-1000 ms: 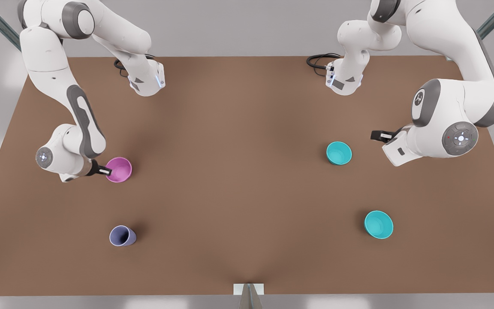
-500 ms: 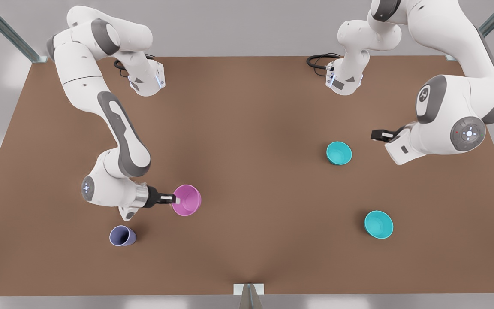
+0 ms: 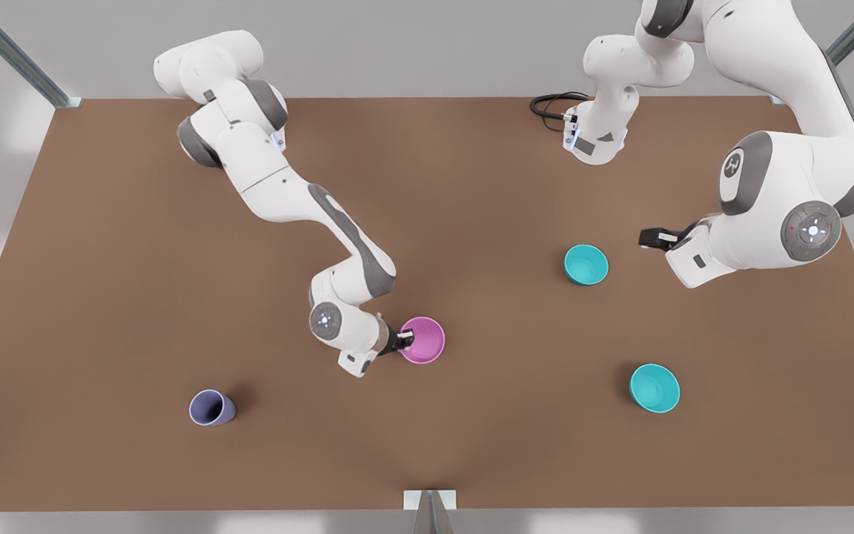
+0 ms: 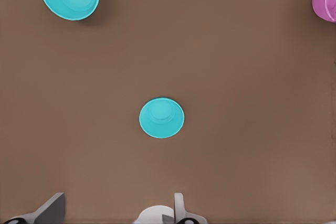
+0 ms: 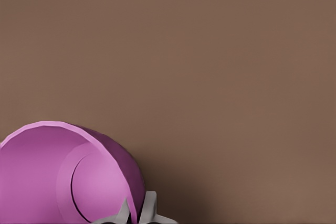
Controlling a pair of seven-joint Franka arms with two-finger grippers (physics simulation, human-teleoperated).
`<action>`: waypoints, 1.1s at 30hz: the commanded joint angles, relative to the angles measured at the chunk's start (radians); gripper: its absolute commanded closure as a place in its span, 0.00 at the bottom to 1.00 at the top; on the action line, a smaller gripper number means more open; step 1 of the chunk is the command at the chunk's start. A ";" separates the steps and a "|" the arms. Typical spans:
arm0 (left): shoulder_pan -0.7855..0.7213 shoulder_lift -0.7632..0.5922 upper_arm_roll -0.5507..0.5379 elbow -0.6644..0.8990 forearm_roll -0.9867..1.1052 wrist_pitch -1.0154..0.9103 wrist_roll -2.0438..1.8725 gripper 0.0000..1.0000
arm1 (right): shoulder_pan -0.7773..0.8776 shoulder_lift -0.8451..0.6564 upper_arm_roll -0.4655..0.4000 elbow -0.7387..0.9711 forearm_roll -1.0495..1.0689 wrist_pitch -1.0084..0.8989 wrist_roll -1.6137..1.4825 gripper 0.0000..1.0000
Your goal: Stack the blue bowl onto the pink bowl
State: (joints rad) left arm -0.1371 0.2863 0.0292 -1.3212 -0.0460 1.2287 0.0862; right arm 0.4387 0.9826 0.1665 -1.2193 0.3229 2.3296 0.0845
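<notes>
A robot's right gripper (image 3: 403, 341), on the arm at the front view's left, is clamped on the rim of the small round pink-magenta plastic bowl (image 3: 422, 340). In the right wrist view, one finger sits inside the wall and one outside it. The bowl is near the middle of the brown table (image 3: 101, 245), open side up, with its lighter inside showing. Whether its base touches the table or hangs just above it is hard to judge from this angle. The small round turquoise-teal plastic bowl (image 3: 586, 265) named in the task stands upright and untouched toward the front view's right, well apart from the pink one. The left gripper (image 3: 653, 237) waits near it, and in the left wrist view its jaws appear spread wide with nothing between them. A slightly wider, brighter turquoise bowl (image 3: 654, 388) stands nearer the camera, and a lavender-blue cup (image 3: 212, 408) stands at the front view's lower left. The step in hand looks like placing the pink bowl as the base. The next move would call for letting it go, then bringing the left gripper down over the teal bowl's rim to carry it across.
</notes>
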 commanded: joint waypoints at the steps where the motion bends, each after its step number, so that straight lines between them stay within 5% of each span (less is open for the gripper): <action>1: 0.001 -0.001 0.000 0.000 0.000 -0.005 -0.025 0.00 | 0.006 0.001 -0.004 -0.002 -0.016 0.053 0.078 0.79; 3: -0.001 -0.001 -0.002 0.000 0.000 -0.009 -0.026 0.00 | 0.006 0.001 -0.004 -0.006 -0.016 0.086 0.078 0.00; 11: 0.016 0.060 0.060 -0.084 -0.035 0.107 -0.083 0.00 | -0.158 -0.093 0.002 0.009 0.004 0.059 0.116 0.00; 13: 0.025 0.036 0.067 -0.292 -0.060 0.306 -0.068 0.00 | -0.270 -0.212 -0.008 0.004 -0.043 -0.289 0.110 0.00; 16: 0.021 0.008 0.074 -0.711 -0.060 0.851 -0.008 0.00 | -0.479 -0.446 -0.030 0.017 -0.268 -0.874 0.032 0.00; 18: 0.021 0.014 0.074 -0.792 -0.063 0.965 0.040 0.00 | -0.508 -0.522 -0.030 0.015 -0.390 -0.964 -0.003 0.00; 24: -0.002 0.033 0.071 -0.908 -0.071 1.112 0.053 0.00 | -0.594 -0.729 -0.033 -0.043 -0.397 -1.038 -0.012 0.00; 27: -0.012 0.043 0.067 -0.925 -0.127 1.105 0.053 0.00 | -0.670 -0.942 -0.033 -0.307 -0.390 -0.932 -0.014 0.00; 33: -0.018 0.047 0.067 -0.946 -0.132 1.039 0.055 0.05 | -0.661 -0.923 -0.032 -0.315 -0.387 -0.917 -0.014 0.00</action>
State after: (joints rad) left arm -0.1541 0.3321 0.0963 -2.2668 -0.1713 2.2520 0.1083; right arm -0.2599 0.0595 0.1338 -1.5340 -0.0642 1.4233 0.1028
